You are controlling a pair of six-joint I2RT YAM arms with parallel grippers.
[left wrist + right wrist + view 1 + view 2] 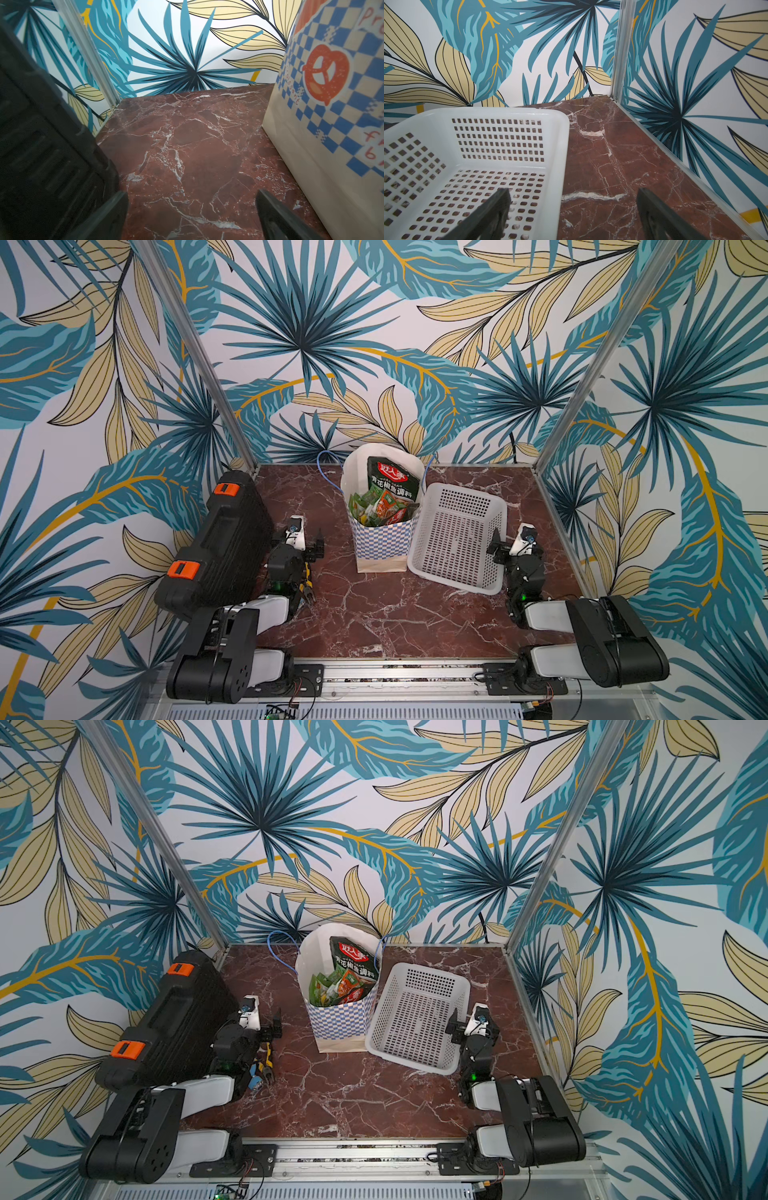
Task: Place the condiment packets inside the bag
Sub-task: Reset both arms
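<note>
White perforated basket (461, 506), black orange-latched case (216, 543), marble tabletop (374, 614)

The left gripper (192, 193) has its jaws spread wide, and only the red-brown marble table (197, 135) shows between them. Taking twelve o'clock as straight ahead of the gripper, the bag (311, 145) stands upright at two o'clock. It is checkered blue and cream, with an orange pretzel picture (326, 72) and a plain cream base band on the table. A black ribbed case (41, 145) fills ten o'clock. An aluminium corner post (87, 52) rises at eleven o'clock against the leaf-patterned wall (187, 52).
</note>
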